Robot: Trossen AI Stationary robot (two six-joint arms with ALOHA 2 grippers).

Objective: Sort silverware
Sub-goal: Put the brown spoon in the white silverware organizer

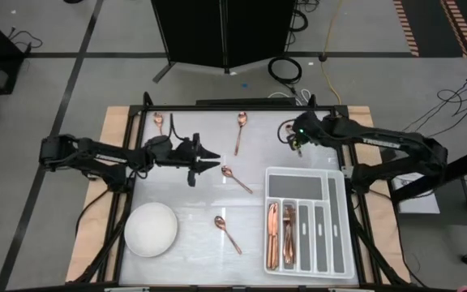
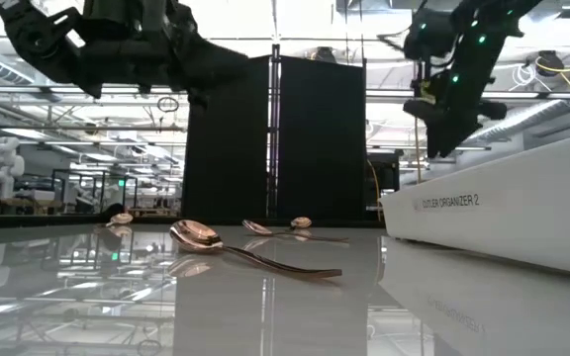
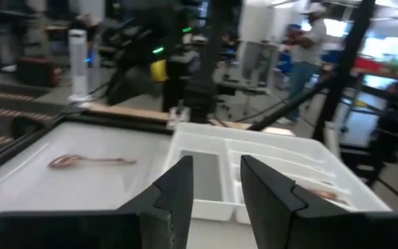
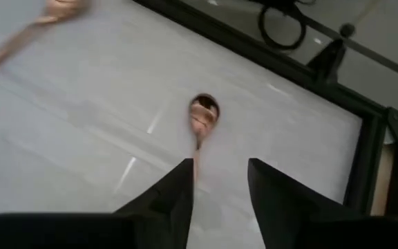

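Note:
Several loose copper spoons lie flat on the white table: one (image 1: 159, 122) at the far left, one (image 1: 239, 131) at the far middle, one (image 1: 235, 178) in the centre, one (image 1: 227, 234) nearer, and one (image 1: 285, 129) by the right arm. More copper silverware (image 1: 280, 235) lies in the left slots of the grey divided tray (image 1: 337, 217). My left gripper (image 1: 214, 160) hovers open, left of the centre spoon. My right gripper (image 4: 220, 187) is open above the far-right spoon (image 4: 203, 114). It hangs well above the table (image 2: 441, 148).
A white round bowl (image 1: 151, 229) sits at the near left. The tray fills the near right, and its white wall (image 2: 493, 213) reads "cutlery organizer". A black frame (image 1: 242, 104) rims the table. A copper spoon lies between the bowl and the tray.

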